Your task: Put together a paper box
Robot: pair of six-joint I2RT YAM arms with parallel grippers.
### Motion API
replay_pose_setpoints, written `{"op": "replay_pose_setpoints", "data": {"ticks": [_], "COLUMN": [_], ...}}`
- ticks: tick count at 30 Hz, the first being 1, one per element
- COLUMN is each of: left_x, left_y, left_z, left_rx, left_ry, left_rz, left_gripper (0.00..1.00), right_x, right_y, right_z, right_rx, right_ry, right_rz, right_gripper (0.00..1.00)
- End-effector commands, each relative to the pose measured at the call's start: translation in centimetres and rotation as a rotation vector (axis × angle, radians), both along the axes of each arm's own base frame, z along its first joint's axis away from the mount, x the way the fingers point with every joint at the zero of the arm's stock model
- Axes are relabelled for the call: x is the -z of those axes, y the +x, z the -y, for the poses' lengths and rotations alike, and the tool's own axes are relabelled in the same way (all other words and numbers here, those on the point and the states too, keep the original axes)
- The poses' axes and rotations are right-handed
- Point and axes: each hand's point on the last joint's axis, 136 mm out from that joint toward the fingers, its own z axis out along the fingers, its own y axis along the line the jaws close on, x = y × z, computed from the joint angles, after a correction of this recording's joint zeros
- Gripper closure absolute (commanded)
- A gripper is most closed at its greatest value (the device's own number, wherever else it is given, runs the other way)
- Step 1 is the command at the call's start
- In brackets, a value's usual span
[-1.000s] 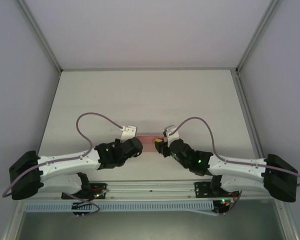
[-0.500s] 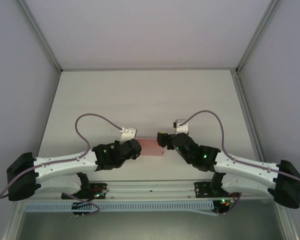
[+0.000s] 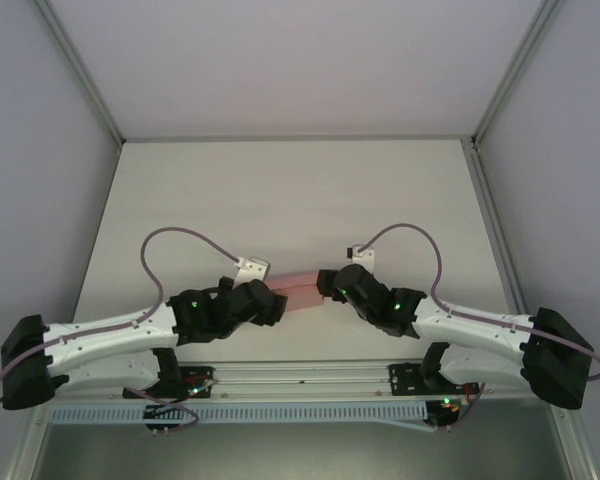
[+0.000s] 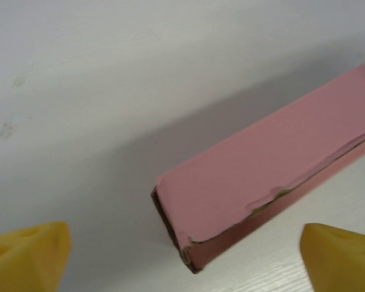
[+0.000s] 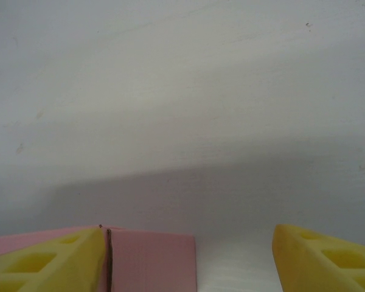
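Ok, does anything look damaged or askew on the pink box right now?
Yes. In the left wrist view the paper box has a ragged, wavy edge along its long seam, where the top panel does not sit flush, and its near corner looks a little curled.

Left arm [image 3: 100, 335], right arm [image 3: 475, 325]: each is wearing white links between black joint housings, with green lamps glowing near the wrists. A mauve-grey cable [image 3: 170, 232] is looping off each wrist beside a white bracket [image 3: 252, 268]. Left gripper [image 4: 185, 258], right gripper [image 5: 188, 258]: both are carrying yellow fingers [image 5: 322, 255], the right pair showing moulded pockets.
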Motion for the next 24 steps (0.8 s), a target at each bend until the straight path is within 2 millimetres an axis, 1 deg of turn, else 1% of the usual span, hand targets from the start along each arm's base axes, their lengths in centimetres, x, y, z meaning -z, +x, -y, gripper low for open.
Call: {"op": "replay_pose_setpoints", "data": {"ticks": [1,3,6,10,12,14,17,20,21,22,24], "left_x": [-2.9,-3.4,-3.0,-0.7,0.4,1.7,3.6,5.9,6.5,7.1,7.7], "left_y": [0.1,0.7,1.8,3.0,3.3,3.3,2.7,2.0,1.7,1.4,0.9], "left_z": [-0.1,-1.0,-2.0,-3.1,-3.0,-3.1,-3.0,-3.7,-3.5,-3.3,-2.8], "left_rx": [-0.025,-0.087,-0.143,-0.183,-0.169,-0.166,-0.138,-0.145,-0.126,-0.106,-0.060], "left_ry": [-0.088,-0.135,-0.192,-0.229,-0.250,-0.266,-0.269,-0.271,-0.291,-0.316,-0.363], "left_rz": [0.005,-0.013,-0.061,-0.137,-0.158,-0.180,-0.206,-0.230,-0.232,-0.234,-0.221], "left_gripper": [0.00,0.00,0.00,0.00,0.00,0.00,0.01,0.09,0.13,0.14,0.23], "right_x": [3.3,3.6,3.9,4.2,4.4,4.4,4.7,5.1,5.3,5.5,6.1], "right_y": [-1.6,-1.7,-1.7,-1.7,-1.7,-1.7,-1.7,-1.8,-1.8,-1.8,-1.9], "right_z": [1.7,1.8,1.9,2.1,2.3,2.4,2.7,2.6,2.5,2.4,1.9], "right_rx": [-0.001,0.000,-0.003,-0.002,0.000,0.005,0.011,-0.016,-0.033,-0.056,-0.113], "right_ry": [-0.071,-0.072,-0.075,-0.093,-0.101,-0.105,-0.112,-0.118,-0.121,-0.122,-0.114], "right_rz": [-0.085,-0.086,-0.088,-0.086,-0.086,-0.084,-0.081,-0.069,-0.059,-0.047,-0.024], "right_gripper": [0.28,0.28,0.28,0.28,0.27,0.28,0.27,0.28,0.28,0.28,0.29]}}
